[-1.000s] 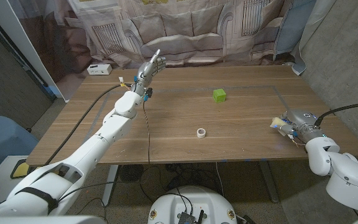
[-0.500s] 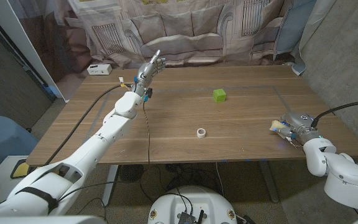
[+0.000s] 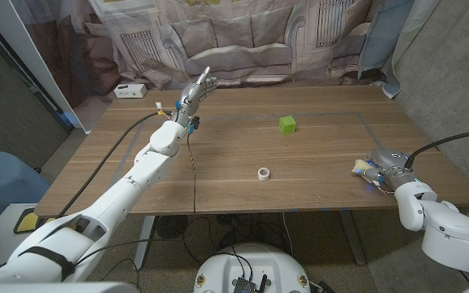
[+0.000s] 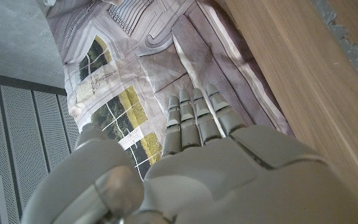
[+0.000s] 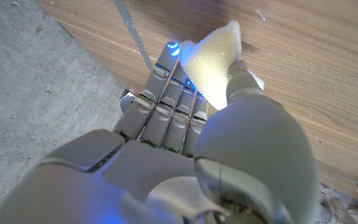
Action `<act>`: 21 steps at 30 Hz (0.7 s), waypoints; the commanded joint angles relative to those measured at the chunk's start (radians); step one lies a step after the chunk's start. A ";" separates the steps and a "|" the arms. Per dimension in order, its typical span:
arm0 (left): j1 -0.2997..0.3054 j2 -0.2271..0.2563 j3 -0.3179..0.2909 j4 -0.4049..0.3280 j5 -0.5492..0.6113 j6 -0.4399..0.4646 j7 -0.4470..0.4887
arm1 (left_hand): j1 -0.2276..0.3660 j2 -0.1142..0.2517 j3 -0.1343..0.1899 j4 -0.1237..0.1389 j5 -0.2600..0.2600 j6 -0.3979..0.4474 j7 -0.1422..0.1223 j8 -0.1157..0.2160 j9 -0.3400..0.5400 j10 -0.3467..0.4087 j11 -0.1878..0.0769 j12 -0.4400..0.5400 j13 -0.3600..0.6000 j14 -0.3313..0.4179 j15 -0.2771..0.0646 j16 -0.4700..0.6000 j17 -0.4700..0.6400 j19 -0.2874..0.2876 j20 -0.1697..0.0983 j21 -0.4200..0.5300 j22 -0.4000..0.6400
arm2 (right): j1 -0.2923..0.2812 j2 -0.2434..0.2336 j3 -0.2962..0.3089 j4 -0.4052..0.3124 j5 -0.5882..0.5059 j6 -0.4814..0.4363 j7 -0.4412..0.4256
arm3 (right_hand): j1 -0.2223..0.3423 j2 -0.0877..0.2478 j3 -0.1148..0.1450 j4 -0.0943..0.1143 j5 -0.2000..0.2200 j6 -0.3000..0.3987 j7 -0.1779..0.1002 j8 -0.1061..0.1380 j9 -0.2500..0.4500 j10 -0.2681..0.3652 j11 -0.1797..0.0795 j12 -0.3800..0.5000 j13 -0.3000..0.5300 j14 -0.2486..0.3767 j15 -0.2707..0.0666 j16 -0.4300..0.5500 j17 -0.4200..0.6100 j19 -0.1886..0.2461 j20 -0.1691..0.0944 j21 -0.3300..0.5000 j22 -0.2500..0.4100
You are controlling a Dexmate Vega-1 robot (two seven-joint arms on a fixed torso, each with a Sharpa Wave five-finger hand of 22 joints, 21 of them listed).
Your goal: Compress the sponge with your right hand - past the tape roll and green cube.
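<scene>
Sponge [image 3: 366, 168] sits at the near right of the wooden table [image 3: 234, 163], at about four o'clock from the table's middle, and it is caught in the right hand [image 3: 383, 167]. In the right wrist view the pale yellow sponge [image 5: 211, 53] is squeezed between the thumb and the closed row of fingers [image 5: 166, 93], with one pointed corner sticking out past the fingertips over the wood. The right arm comes in from the near right corner, and the hand is low at the table's surface close to the right edge.

Farther in, near the table's middle, the small white tape roll [image 3: 263, 173] lies flat on the wood, at about nine o'clock from the right hand and well apart from it. Beyond the roll, at about one o'clock from it, the green cube [image 3: 287, 124] stands alone on the table, also well apart from the sponge.

The left arm stretches from the near left corner toward one o'clock, with a dark cable running beside it along the table. The left hand [image 3: 195, 91] is raised above the far left part of the table, holding nothing, its fingers straight and held side by side; in the left wrist view the left hand's fingers [image 4: 194, 118] point toward a printed curtain [image 4: 135, 106] behind the table. At the far left corner of the table rests a small white box [image 3: 128, 90], at about nine o'clock from the left hand.
</scene>
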 commanded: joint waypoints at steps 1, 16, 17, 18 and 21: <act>0.004 0.008 0.001 -0.017 -0.005 0.018 -0.006 | 0.005 0.006 0.001 -0.006 -0.004 0.004 0.000 0.000 0.005 0.003 0.004 0.000 0.004 0.009 0.003 -0.002 0.003 0.008 -0.001 0.000 0.002 | 0.042 -0.003 -0.062 0.023 0.035 -0.003 -0.065 | -0.011 -0.004 -0.002 -0.004 -0.001 0.004 -0.001 0.006 0.005 0.004 -0.007 0.006 0.002 0.005 -0.033 -0.001 0.000 0.000 -0.012 -0.003 0.001; 0.021 0.029 -0.004 -0.061 -0.002 0.044 0.006 | 0.007 0.008 0.003 -0.007 -0.004 0.003 -0.002 -0.001 0.005 0.001 0.002 -0.001 0.004 0.009 0.004 -0.002 0.003 0.008 0.000 0.000 0.002 | 0.071 -0.030 -0.102 0.025 0.086 -0.016 -0.088 | -0.024 -0.016 -0.009 -0.009 0.002 -0.026 -0.003 0.001 0.005 -0.024 -0.010 0.000 0.002 -0.047 -0.022 -0.019 -0.003 -0.034 -0.007 -0.023 0.001; 0.022 0.030 -0.004 -0.063 -0.001 0.046 0.006 | 0.007 0.008 0.003 -0.007 -0.004 0.003 -0.002 -0.001 0.005 0.002 0.001 0.000 0.004 0.009 0.004 -0.002 0.003 0.008 0.000 0.000 0.002 | 0.072 -0.031 -0.103 0.024 0.090 -0.018 -0.089 | -0.025 -0.016 -0.009 -0.010 0.003 -0.029 -0.003 0.001 0.005 -0.025 -0.012 0.000 0.002 -0.058 -0.023 -0.023 -0.005 -0.037 -0.005 -0.026 0.000; 0.023 0.031 -0.004 -0.064 -0.001 0.046 0.007 | 0.007 0.008 0.003 -0.007 -0.004 0.003 -0.001 -0.001 0.005 0.002 0.000 0.000 0.004 0.008 0.004 -0.002 0.003 0.008 0.000 0.000 0.002 | 0.073 -0.034 -0.105 0.025 0.092 -0.018 -0.091 | -0.027 -0.017 -0.009 -0.010 0.003 -0.036 -0.007 -0.001 0.005 -0.036 -0.019 -0.003 0.001 -0.059 -0.023 -0.024 -0.007 -0.038 -0.006 -0.027 0.000; 0.024 0.033 -0.006 -0.069 -0.001 0.048 0.007 | 0.007 0.008 0.003 -0.007 -0.004 0.002 -0.002 -0.001 0.005 0.002 0.003 0.000 0.004 0.008 0.005 -0.002 0.003 0.008 0.000 0.000 0.002 | 0.077 -0.040 -0.109 0.023 0.101 -0.019 -0.096 | -0.040 -0.022 -0.014 -0.005 0.002 -0.045 -0.008 -0.003 0.005 -0.045 -0.019 -0.006 0.000 -0.067 -0.022 -0.027 -0.009 -0.043 -0.007 -0.031 0.000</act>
